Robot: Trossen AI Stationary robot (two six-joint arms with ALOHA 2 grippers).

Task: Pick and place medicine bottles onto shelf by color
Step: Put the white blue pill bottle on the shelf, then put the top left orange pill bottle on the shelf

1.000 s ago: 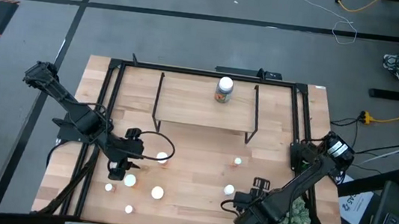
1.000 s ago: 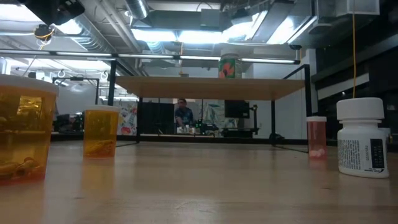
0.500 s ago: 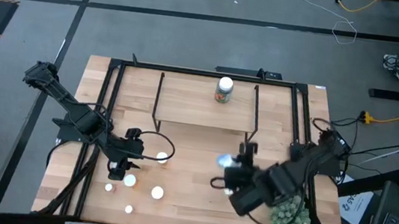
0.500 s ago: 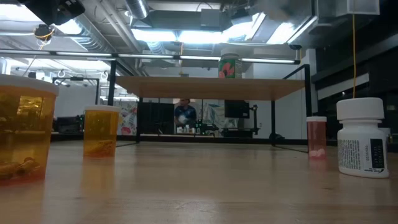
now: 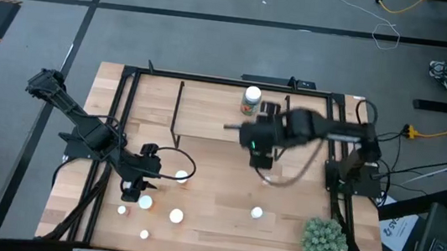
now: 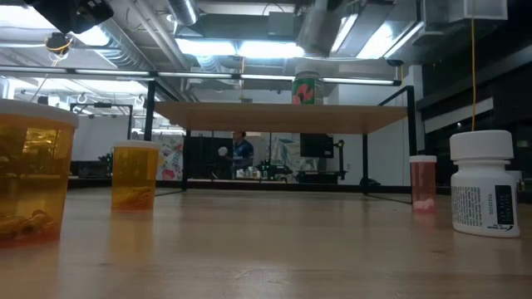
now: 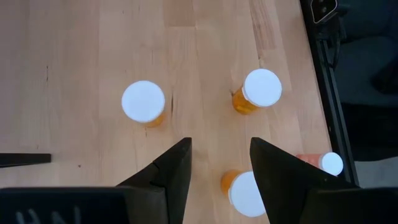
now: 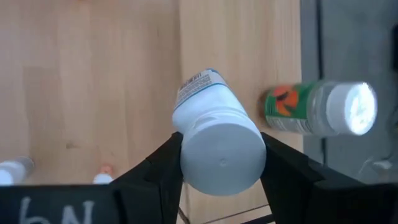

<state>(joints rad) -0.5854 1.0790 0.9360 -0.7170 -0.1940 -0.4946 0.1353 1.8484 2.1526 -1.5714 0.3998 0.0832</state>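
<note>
**White bottle carried to the shelf's front edge**

Farthest out in front of the light-wood shelf on black metal legs [image 5: 208,115], upright on the tabletop: small orange pill bottles with white caps [image 7: 143,102], set apart from one another, probably spaced for a clean drop of fingers round any single one. Poised just above that cluster: the left gripper [image 7: 217,146], fingers part open and gripping nothing, with one orange bottle partly under a finger rather than between the two. Looks like waiting, well clear of the other arm's path.

Nearer the shelf, out on bare wood: two more small white-capped bottles [image 5: 256,214], well apart and not yet sorted. Off to the right-arm side of these: a spiky green ball-shaped plant [image 5: 323,239], no part of the job.

About at the shelf's front edge, raised above board level: the right gripper [image 8: 222,146], closed on a white plastic pill bottle with a white cap [image 8: 208,106], pinched from both sides near the cap end and tilted. Held high presumably to clear the black frame before lowering.

On the shelf, toward its back edge: a larger jar with a green and orange label and a pale lid [image 5: 251,100], upright, near the carried bottle but not touching it. For the carried bottle, likely a spot of its own to one side of the jar, given sorting by colour. Some risk of nudging the jar if lowered too close.
</note>
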